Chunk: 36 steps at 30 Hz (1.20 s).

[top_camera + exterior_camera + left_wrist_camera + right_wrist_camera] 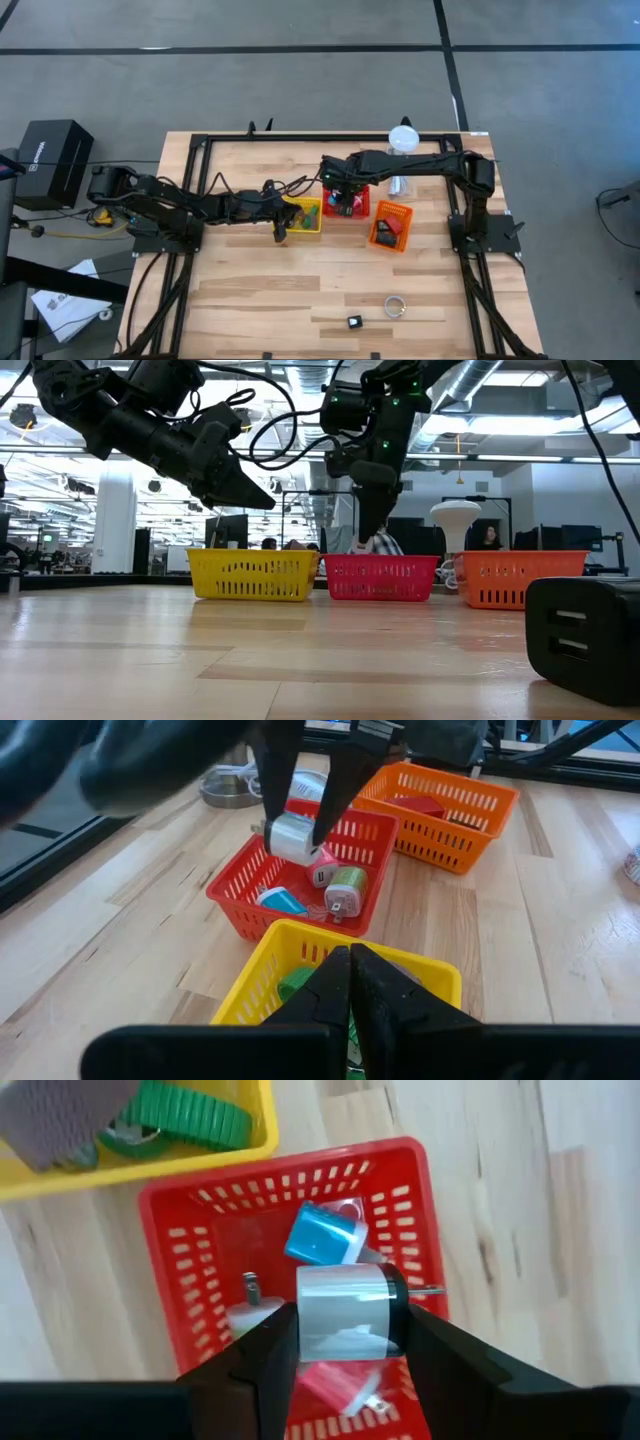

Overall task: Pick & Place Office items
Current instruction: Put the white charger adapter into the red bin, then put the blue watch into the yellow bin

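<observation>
Our left gripper (pixel 281 231) hangs shut and empty over the yellow basket (pixel 304 227), which holds a green ring (pixel 185 1115). Over the red basket (pixel 190 1230), our right gripper (pixel 345 1342) has a silver-white cylinder (pixel 345 1318) between its parted fingers, above a blue-faced item (pixel 322 1237). The orange basket (pixel 391 226) sits rightmost. We can read no lettering.

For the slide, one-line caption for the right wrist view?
Right gripper holds a white cylindrical charger between its fingers above the red basket.
</observation>
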{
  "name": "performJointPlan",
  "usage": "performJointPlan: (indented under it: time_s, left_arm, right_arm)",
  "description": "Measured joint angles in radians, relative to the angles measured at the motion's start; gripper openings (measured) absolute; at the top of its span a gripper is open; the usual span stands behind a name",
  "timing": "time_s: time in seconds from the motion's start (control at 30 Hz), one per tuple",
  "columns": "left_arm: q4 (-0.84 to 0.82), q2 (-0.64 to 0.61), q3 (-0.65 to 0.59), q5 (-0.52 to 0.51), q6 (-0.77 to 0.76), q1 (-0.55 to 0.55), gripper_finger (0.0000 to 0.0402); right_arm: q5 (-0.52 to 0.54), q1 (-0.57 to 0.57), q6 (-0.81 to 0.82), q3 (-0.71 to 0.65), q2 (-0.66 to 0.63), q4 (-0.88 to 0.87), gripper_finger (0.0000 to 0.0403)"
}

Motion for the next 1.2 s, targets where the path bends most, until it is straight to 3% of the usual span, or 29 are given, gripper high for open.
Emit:
performJointPlan:
  time_s: [0.2, 0.47, 0.77, 1.2]
  left_arm:
    - [0.000, 0.000, 0.000, 0.000, 0.000, 0.000, 0.0006]
    - [0.000, 0.000, 0.000, 0.000, 0.000, 0.000, 0.0006]
    - [-0.005, 0.000, 0.000, 0.000, 0.000, -0.002, 0.0006]
    - [-0.007, 0.000, 0.000, 0.000, 0.000, -0.002, 0.0006]
  right_arm:
    - [-0.001, 0.000, 0.268, 0.000, 0.000, -0.004, 0.0163]
    - [0.077, 0.009, 0.505, 0.000, 0.020, 0.001, 0.0163]
    - [0.070, 0.016, 0.449, 0.009, 0.122, -0.004, 0.0168]
    - [0.069, 0.016, 0.442, 0.011, 0.119, -0.025, 0.0230]
